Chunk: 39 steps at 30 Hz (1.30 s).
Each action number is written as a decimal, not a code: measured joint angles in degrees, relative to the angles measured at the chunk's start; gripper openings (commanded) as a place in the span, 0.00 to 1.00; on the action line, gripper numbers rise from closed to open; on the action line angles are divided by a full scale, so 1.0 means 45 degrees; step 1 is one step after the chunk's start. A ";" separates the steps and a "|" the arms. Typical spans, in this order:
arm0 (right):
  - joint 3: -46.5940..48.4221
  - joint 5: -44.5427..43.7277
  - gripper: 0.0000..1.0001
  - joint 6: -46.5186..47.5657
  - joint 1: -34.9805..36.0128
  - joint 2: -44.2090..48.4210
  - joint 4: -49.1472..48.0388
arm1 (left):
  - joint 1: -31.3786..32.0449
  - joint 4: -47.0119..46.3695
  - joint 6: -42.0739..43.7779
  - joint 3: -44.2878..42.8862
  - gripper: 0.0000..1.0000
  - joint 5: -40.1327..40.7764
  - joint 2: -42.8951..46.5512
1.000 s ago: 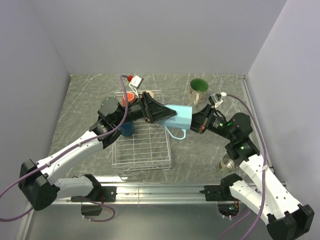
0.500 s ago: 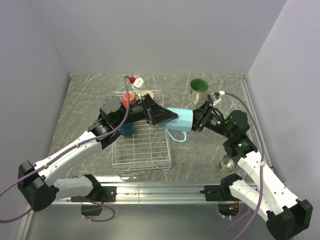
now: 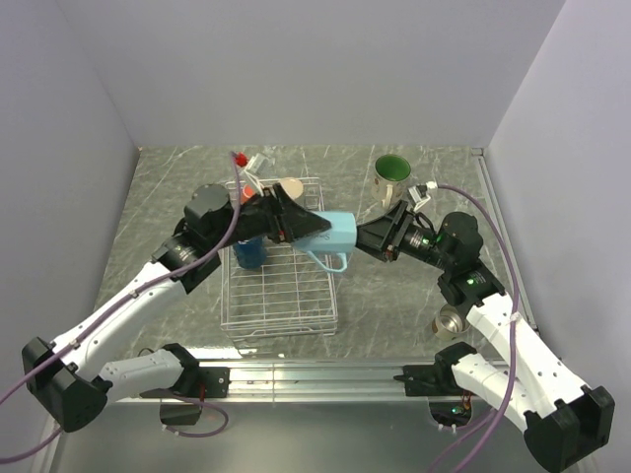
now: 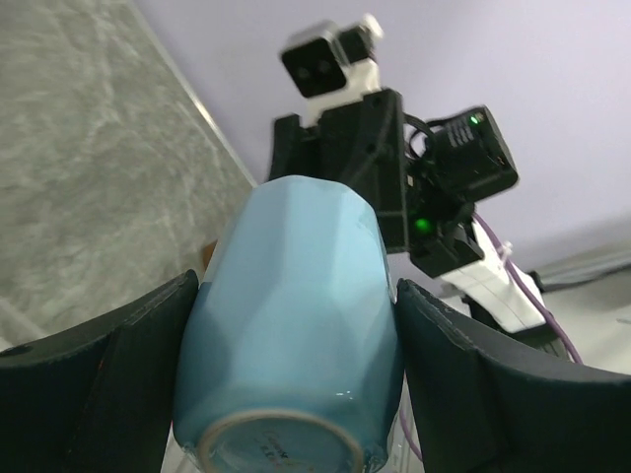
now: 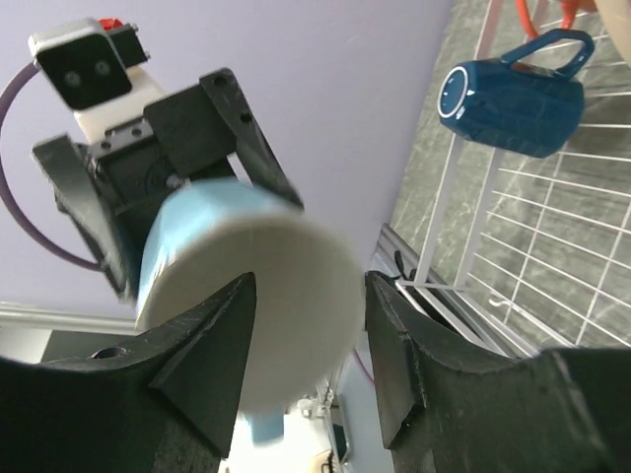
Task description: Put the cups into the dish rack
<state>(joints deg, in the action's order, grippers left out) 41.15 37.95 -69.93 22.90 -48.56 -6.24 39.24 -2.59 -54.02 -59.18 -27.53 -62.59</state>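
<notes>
left arm (image 3: 118, 315) and right arm (image 3: 511, 340) are white shells, chunky black joints, purple cables (image 4: 533, 297), tiny green LEDs (image 4: 424, 224)

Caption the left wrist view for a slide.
Light blue cup held between the left fingers, right arm facing it.

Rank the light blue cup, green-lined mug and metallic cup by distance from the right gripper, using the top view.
1. light blue cup, right at the right gripper tips.
2. green-lined mug, behind it, far side.
3. metallic cup, near edge, right.

My top camera looks down from high behind me. My left wrist camera (image 5: 87, 67) and right wrist camera (image 4: 330, 57) face each other, both close to the light blue cup (image 4: 291, 315).
</notes>
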 measured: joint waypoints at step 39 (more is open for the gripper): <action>0.0937 -0.1224 0.50 0.5425 -0.0831 0.0389 0.7849 | 0.1996 1.0448 0.6266 -0.5605 0.00 0.8451 -0.8077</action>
<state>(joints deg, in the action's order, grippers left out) 45.36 32.45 -45.52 19.16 -46.81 29.08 48.23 44.42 -25.82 -84.40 10.50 -98.94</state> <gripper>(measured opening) 0.508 0.810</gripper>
